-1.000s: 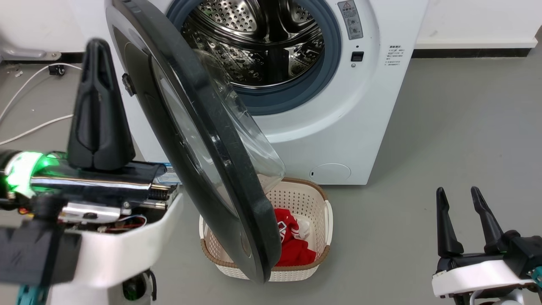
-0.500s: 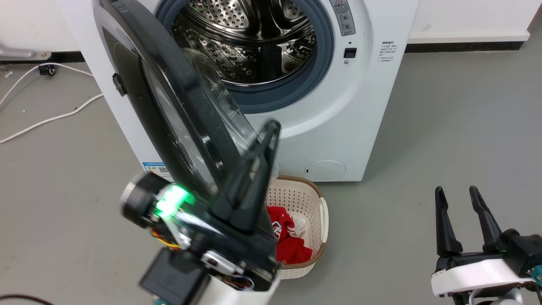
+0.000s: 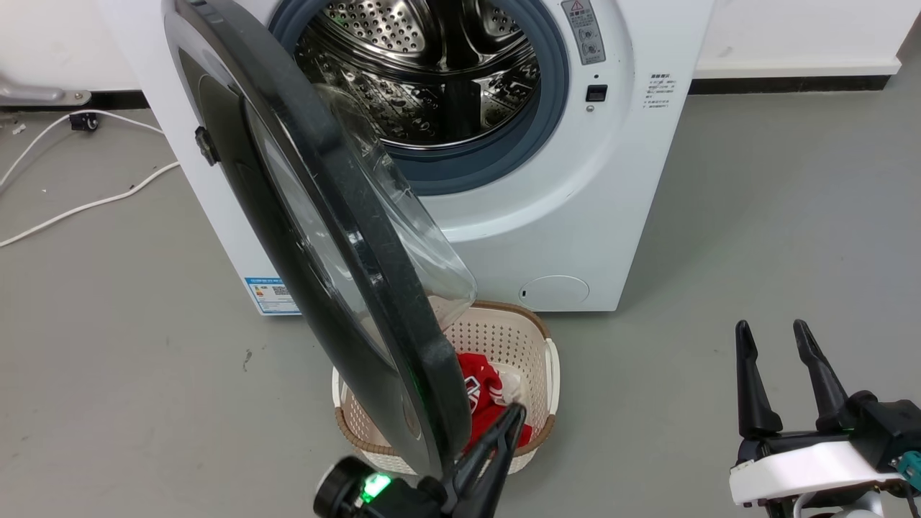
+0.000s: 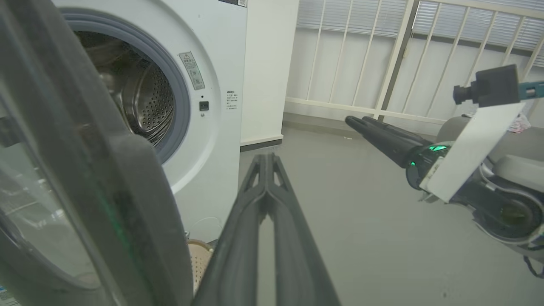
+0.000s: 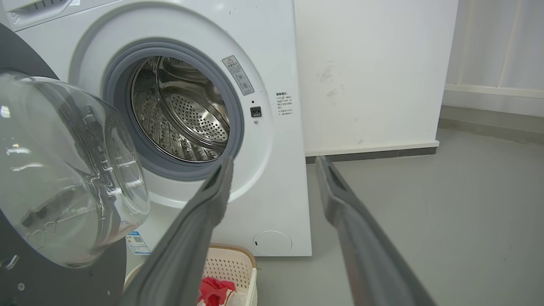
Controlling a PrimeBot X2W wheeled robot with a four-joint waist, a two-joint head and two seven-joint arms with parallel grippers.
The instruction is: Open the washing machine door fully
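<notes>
The washing machine door (image 3: 360, 230), a black-rimmed round door with a bulging clear glass bowl (image 3: 417, 237), stands swung out about halfway from the white machine (image 3: 575, 216), hinged on its left. My left gripper (image 3: 516, 414) is shut with nothing in it, low at the bottom centre, just right of the door's lower free edge. In the left wrist view the shut left gripper (image 4: 266, 157) points past the door rim (image 4: 127, 191), a small gap apart. My right gripper (image 3: 770, 328) stands open and empty at the lower right, away from the door; its open fingers (image 5: 212, 199) point ahead, to the right of the drum opening (image 5: 182, 114).
A cream perforated basket (image 3: 538, 338) holding red clothes (image 3: 482, 385) sits on the floor under the door's lower edge. White cables (image 3: 86, 205) lie on the grey floor to the left. A white railing (image 4: 395, 63) stands to the right of the machine.
My left arm has swung from high on the left, outside the door, across and down to the bottom centre. The door's angle looks the same. The right gripper has stayed put.
</notes>
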